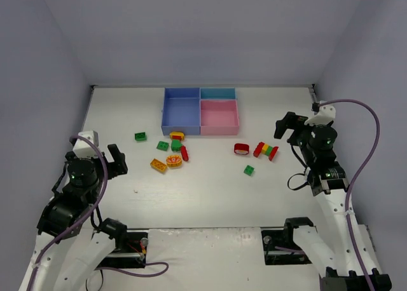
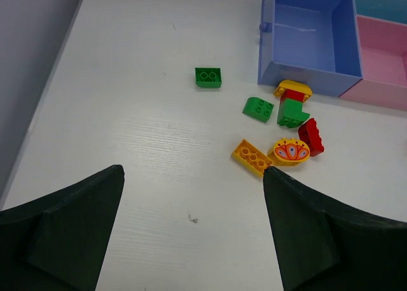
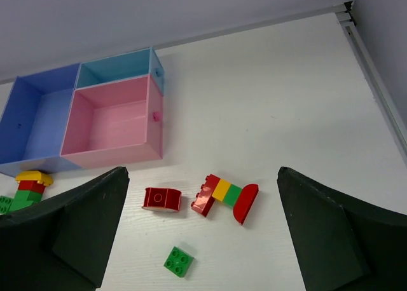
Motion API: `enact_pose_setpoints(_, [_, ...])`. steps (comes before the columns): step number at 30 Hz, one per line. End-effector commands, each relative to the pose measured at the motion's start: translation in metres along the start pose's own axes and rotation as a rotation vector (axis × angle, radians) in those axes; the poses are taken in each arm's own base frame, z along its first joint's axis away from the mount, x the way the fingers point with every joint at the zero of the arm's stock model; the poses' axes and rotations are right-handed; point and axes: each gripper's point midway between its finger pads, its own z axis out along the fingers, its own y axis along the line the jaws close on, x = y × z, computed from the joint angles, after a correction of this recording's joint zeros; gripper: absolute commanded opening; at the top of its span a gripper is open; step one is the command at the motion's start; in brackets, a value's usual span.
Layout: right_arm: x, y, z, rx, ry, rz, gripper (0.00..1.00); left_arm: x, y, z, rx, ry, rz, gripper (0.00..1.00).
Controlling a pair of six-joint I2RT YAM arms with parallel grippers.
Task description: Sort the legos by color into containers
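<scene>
The legos lie loose on the white table in two groups. On the left are a green brick [image 2: 208, 77], a sloped green piece [image 2: 258, 108], a yellow-red-green stack [image 2: 292, 103], a red piece [image 2: 311, 137], an orange rounded piece [image 2: 291, 151] and a yellow brick [image 2: 252, 157]. On the right are a red rounded piece [image 3: 161, 199], a red-yellow-green-red stack [image 3: 227, 194] and a small green brick [image 3: 178, 261]. The containers sit at the back: blue [image 1: 181, 111], pink [image 1: 219, 117] and teal [image 1: 217, 94]. My left gripper [image 2: 192, 171] and right gripper [image 3: 202, 171] both hover open and hold nothing.
The table's left edge [image 1: 88, 113] meets the grey wall, and a metal rail [image 3: 375, 81] runs along the right edge. Bare white tabletop [image 1: 203, 196] lies between the legos and the arm bases. The right arm's cable [image 1: 372, 138] loops beside the right wall.
</scene>
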Motion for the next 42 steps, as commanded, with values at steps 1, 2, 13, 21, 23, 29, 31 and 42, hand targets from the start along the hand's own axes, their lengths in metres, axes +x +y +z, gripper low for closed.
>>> enact_pose_setpoints(1, [-0.023,-0.003,0.007,0.031,-0.086,0.025,1.0,-0.011,-0.01,0.013,0.01,-0.026,-0.016,0.84])
enact_pose_setpoints(2, [-0.021,-0.006,0.008,0.052,-0.078,0.048,1.0,-0.012,-0.012,0.013,0.012,-0.021,-0.03,0.84])
enact_pose_setpoints(13, [0.026,-0.007,0.019,0.1,0.092,0.236,1.0,-0.007,-0.029,0.023,0.056,0.013,-0.118,0.84])
enact_pose_setpoints(21, [0.092,-0.001,0.027,0.201,0.209,0.291,0.88,0.009,-0.03,0.025,0.063,0.061,-0.109,0.83])
enact_pose_setpoints(23, [0.111,0.003,0.026,0.268,0.233,0.281,0.74,0.013,-0.029,0.025,0.055,0.076,-0.113,0.83])
enact_pose_setpoints(29, [0.177,0.011,0.023,0.426,0.387,0.314,0.81,0.021,-0.027,0.022,0.052,0.109,-0.108,0.83])
enact_pose_setpoints(31, [0.197,0.012,0.021,0.488,0.429,0.332,0.81,0.021,-0.024,0.021,0.039,0.108,-0.105,0.84])
enact_pose_setpoints(42, [0.254,0.022,0.021,0.561,0.547,0.32,0.72,0.03,-0.014,0.011,0.015,0.127,-0.102,0.84])
